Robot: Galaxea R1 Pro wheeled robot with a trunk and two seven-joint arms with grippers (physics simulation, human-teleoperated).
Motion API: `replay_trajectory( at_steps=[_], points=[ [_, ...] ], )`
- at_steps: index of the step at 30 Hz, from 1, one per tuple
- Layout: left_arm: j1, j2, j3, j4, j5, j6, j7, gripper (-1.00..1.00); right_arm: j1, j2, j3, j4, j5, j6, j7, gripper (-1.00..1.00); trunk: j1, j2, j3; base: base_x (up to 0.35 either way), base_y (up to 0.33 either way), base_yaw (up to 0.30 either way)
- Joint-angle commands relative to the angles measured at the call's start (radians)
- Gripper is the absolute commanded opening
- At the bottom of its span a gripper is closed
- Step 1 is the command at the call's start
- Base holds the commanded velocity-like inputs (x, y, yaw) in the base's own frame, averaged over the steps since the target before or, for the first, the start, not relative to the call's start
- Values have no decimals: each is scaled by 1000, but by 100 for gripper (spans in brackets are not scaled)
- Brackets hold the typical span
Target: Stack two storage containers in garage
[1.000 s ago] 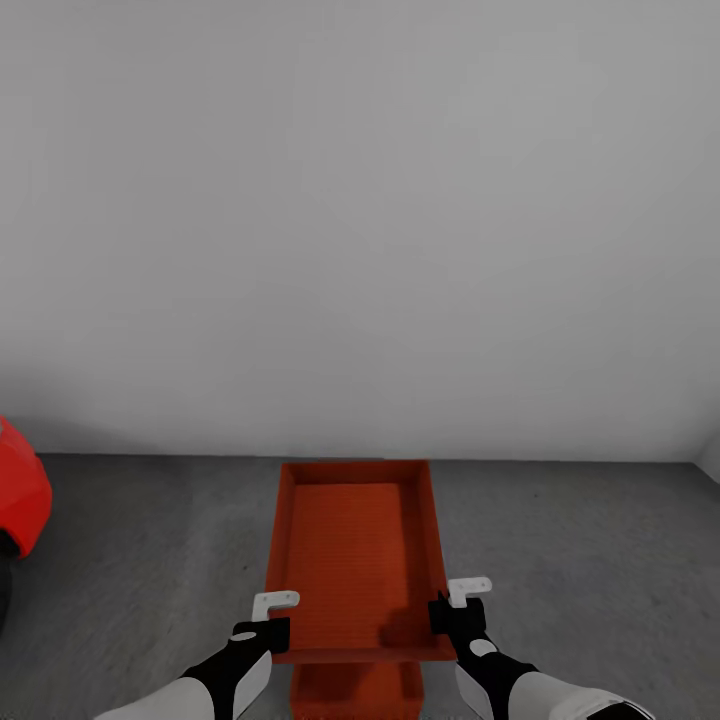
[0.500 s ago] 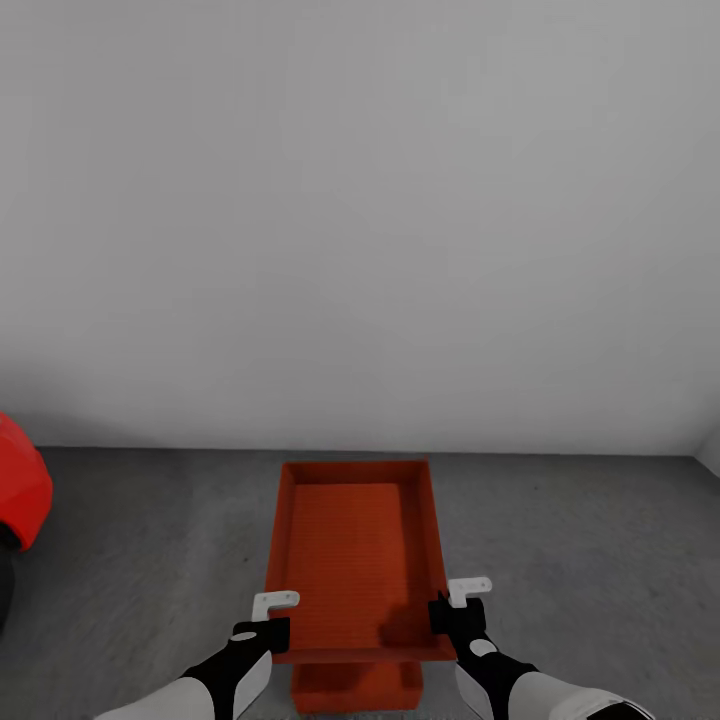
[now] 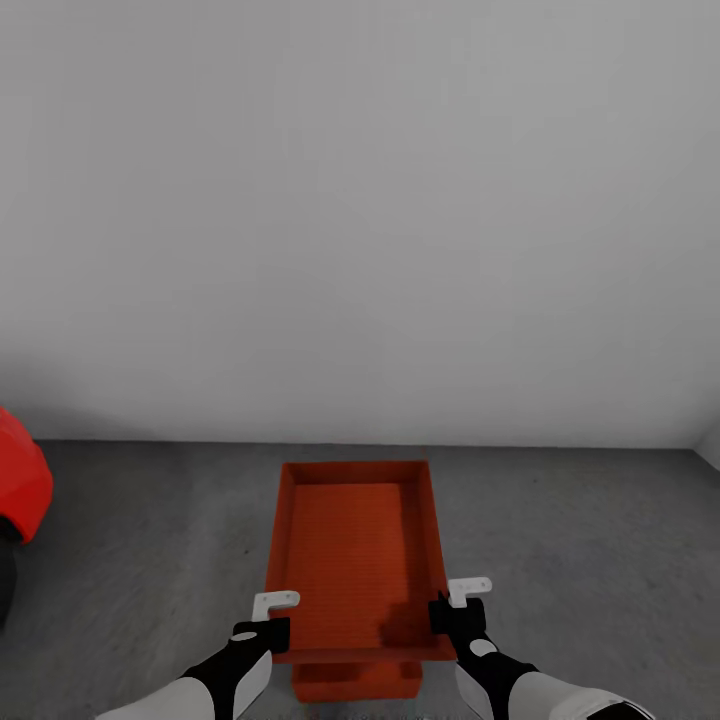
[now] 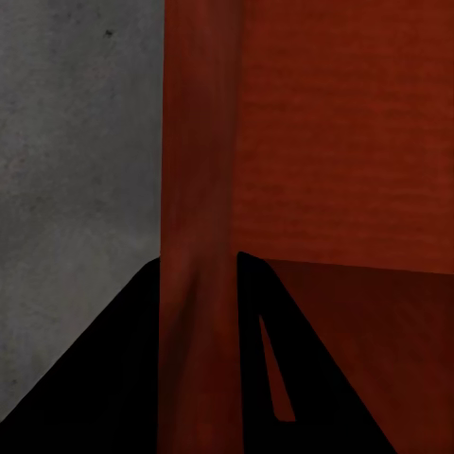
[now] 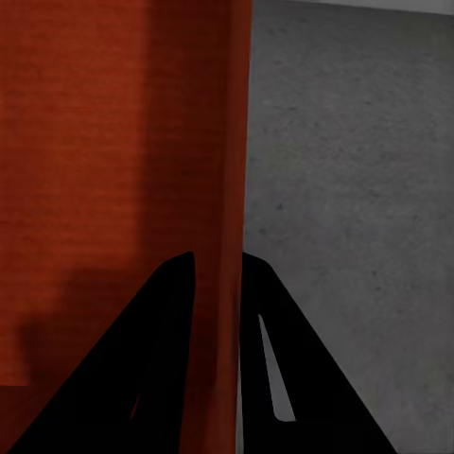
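Observation:
I hold an orange-red storage container (image 3: 355, 550) level above the dark grey concrete floor (image 3: 580, 560) of the garage. My left gripper (image 3: 268, 632) is shut on its left wall (image 4: 197, 236). My right gripper (image 3: 446, 612) is shut on its right wall (image 5: 227, 189). Under the held bin's near end, part of the second orange-red container (image 3: 355, 680) shows lower down, at the bottom edge of the head view. In each wrist view, black fingers (image 4: 113, 378) (image 5: 151, 359) straddle a thin wall.
A white wall (image 3: 360, 200) stands close ahead. The red car (image 3: 20, 490) pokes in at the left edge. Grey floor stretches to both sides of the bins, with a wall corner at the far right.
The head view has shifted: more floor shows in front of the wall, and the lower container has slid up the picture under the held one. Both grips are unchanged.

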Motion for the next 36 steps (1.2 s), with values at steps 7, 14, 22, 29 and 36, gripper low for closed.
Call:
replay_trajectory(
  at_steps=[7, 14, 22, 29, 36],
  points=[
    [-1, 0, 7, -5, 1, -5, -2, -100, -1, 0, -42, 4, -18, -4, -1, -100, 0, -1, -13, 0, 0, 0],
    [-1, 0, 7, -5, 1, -5, -2, -100, -1, 0, -43, 4, -18, -3, -1, -100, 0, -1, -24, 0, 0, 0],
    [-1, 0, 7, -5, 1, -5, -2, -100, -1, 0, -42, 4, -18, -3, -1, -100, 0, -1, -36, 0, 0, 0],
    [-1, 0, 7, -5, 1, -5, -2, -100, -1, 0, -42, 4, -18, -3, -1, -100, 0, -1, -47, 0, 0, 0],
    [-1, 0, 7, -5, 1, -5, -2, -100, -1, 0, -42, 4, -19, -4, -2, -100, 0, -1, -58, 0, 0, 0]
  ],
)
